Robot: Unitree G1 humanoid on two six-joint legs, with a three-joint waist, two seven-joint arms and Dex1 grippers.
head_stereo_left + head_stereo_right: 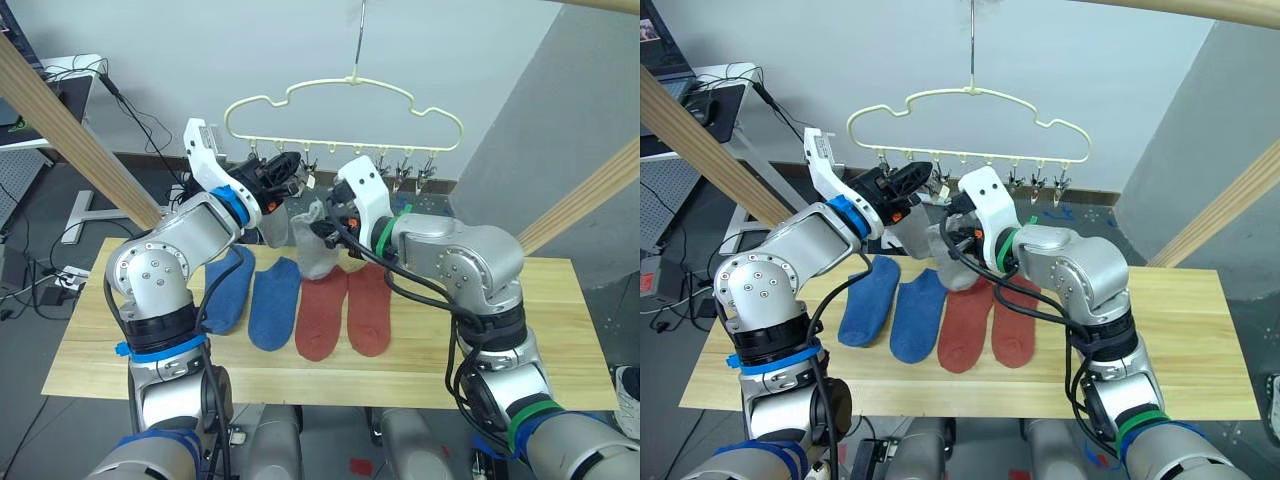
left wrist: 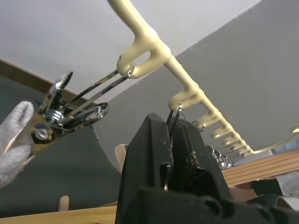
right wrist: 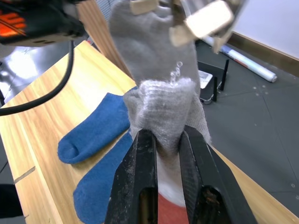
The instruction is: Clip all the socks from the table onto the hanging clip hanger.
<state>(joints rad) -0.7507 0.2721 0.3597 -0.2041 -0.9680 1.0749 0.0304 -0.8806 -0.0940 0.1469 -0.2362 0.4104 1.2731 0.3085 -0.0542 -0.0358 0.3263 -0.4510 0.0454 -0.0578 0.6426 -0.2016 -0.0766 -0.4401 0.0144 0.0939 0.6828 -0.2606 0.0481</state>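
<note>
The left gripper [image 1: 283,178] is raised to the left end of the clip hanger [image 1: 345,103], and its black fingers [image 2: 159,154] are seen pressed on a metal clip [image 2: 174,114] of the second loop (presumably squeezing it open, though the clip's mouth cannot be made out). Beside it, on the first loop, another clip [image 2: 65,112] is already closed on a grey sock [image 3: 149,42]. Just right of that, the right gripper [image 3: 163,140] is held with its jaws pinching the bunched cuff of a second grey sock [image 3: 163,107]. This sock hangs long axis vertical, its cuff a little below and to the right of the clip held by the left gripper, so the coming move is judged to be a lift up and leftward into that clip, the right arm being the carrier.

On the table [image 1: 560,330] four socks are counted, toes towards the near edge: two blue socks [image 1: 250,295] on the left and two rust-red socks [image 1: 345,312] on the right, side by side. With the two grey ones, six are counted in all. One hanger is seen, with a row of about eight clips (the far ones are too small to count surely).
</note>
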